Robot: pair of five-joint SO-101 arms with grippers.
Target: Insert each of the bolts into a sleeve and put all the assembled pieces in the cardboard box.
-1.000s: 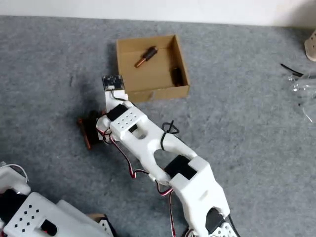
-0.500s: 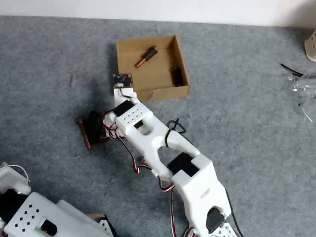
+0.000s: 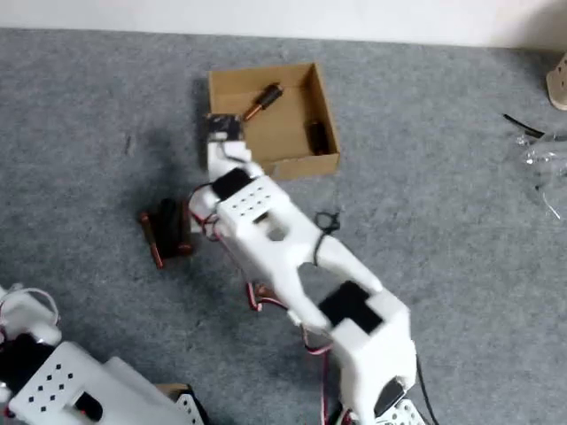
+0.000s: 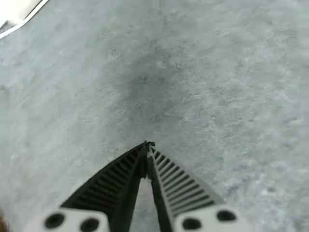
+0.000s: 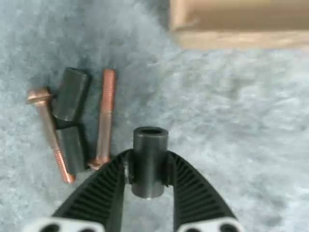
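Now your right hand clenches a sleeve and has lifted it beside the loose bolts. The sleeve looks empty, so boxing it seems premature. Your left hand is clenched on nothing. Open surface lies beyond the box's near wall.

Bright even light, soft diffuse shadows beneath
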